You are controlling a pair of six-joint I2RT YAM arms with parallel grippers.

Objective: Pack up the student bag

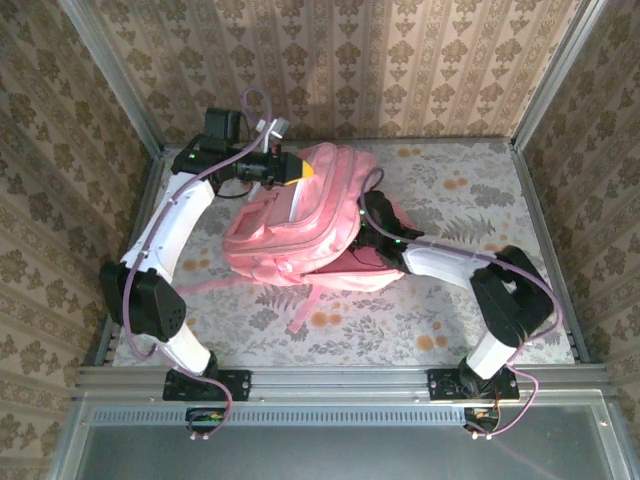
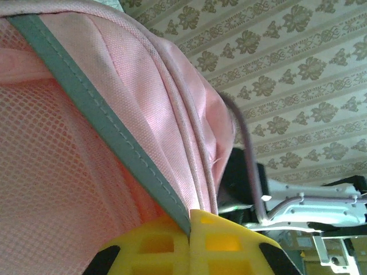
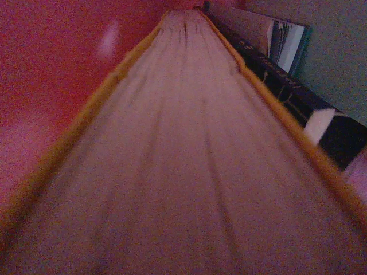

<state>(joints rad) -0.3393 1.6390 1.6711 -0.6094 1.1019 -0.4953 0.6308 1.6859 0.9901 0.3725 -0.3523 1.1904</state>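
Deep inside the large soft pink fabric student bag (image 1: pixel 300 235), which lay mid-way across the floral-clothed table (image 1: pixel 470 190), the right gripper (image 1: pixel 376 216) was buried with its fingertips hidden. How its jaws stood, or whether they held anything, could not be told. Its camera gave a dim, red-tinted blur along the pale page edge of a yellow-covered book (image 3: pixel 189 143), with a dark-spined book (image 3: pixel 298 97) just beside it. The left gripper (image 2: pixel 189 232) had its yellow ribbed fingertips pinched fully together on the bag's grey-green bound edge (image 2: pixel 114 137), between pink mesh and woven cloth.
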